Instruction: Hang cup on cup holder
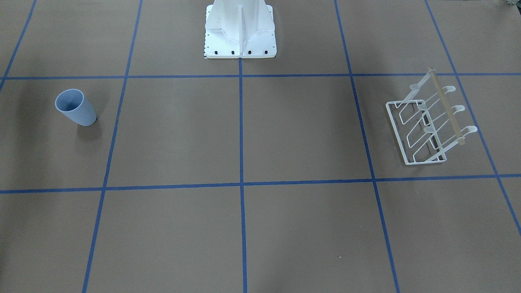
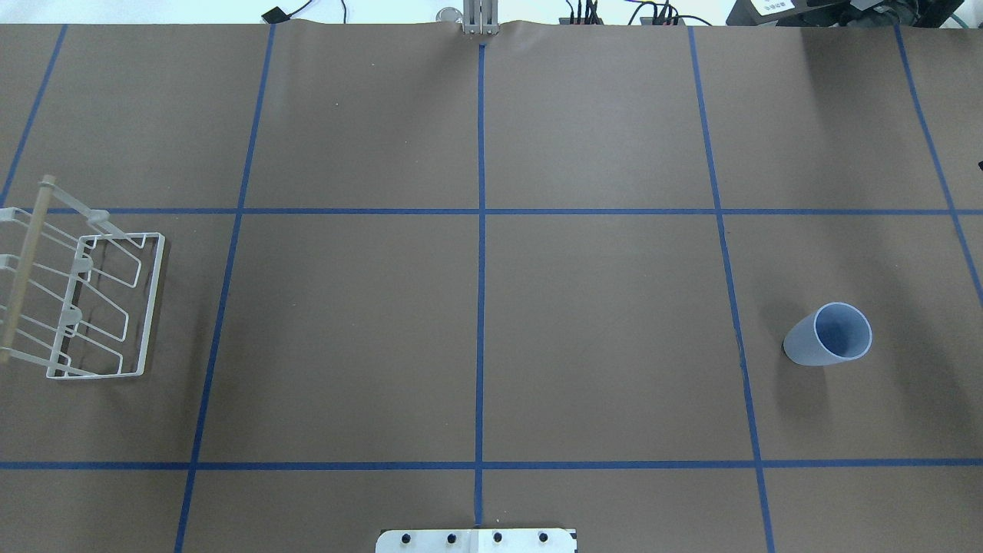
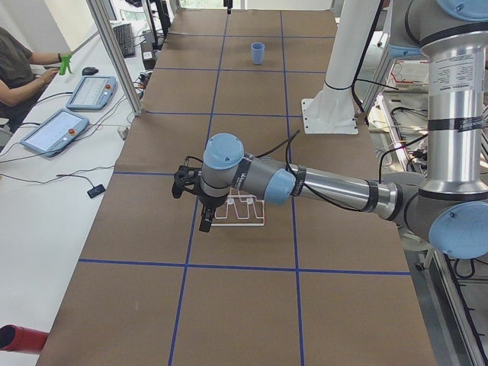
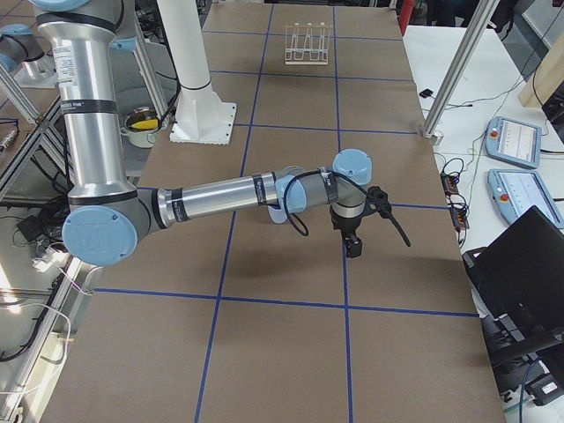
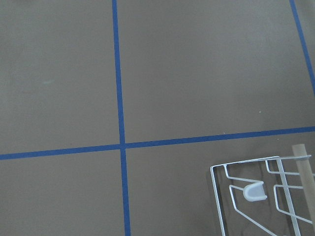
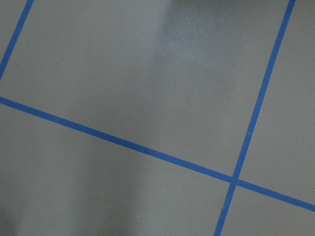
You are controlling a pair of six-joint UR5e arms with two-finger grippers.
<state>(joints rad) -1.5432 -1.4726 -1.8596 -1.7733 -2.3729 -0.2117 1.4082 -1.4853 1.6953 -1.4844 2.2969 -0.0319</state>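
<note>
The light-blue cup [image 1: 76, 108] stands upright, mouth up, on the brown table on the robot's right side; it also shows in the overhead view [image 2: 829, 336] and far off in the exterior left view [image 3: 258, 53]. The white wire cup holder [image 1: 447, 108] with its tan wooden bar stands on the robot's left side [image 2: 27, 261], with no cup on its prongs. The left gripper [image 3: 203, 225] hangs beside the holder [image 3: 240, 213]; I cannot tell whether it is open or shut. The right gripper [image 4: 353, 250] hovers over the table near the cup's area; I cannot tell its state either. The left wrist view shows a corner of the holder [image 5: 255, 191].
The white robot pedestal [image 1: 240, 32] stands at the table's robot-side edge. Blue tape lines grid the table. Aluminium posts [image 3: 114, 53] and an operators' desk with tablets [image 3: 53, 130] run along the far side. A person sits at that desk.
</note>
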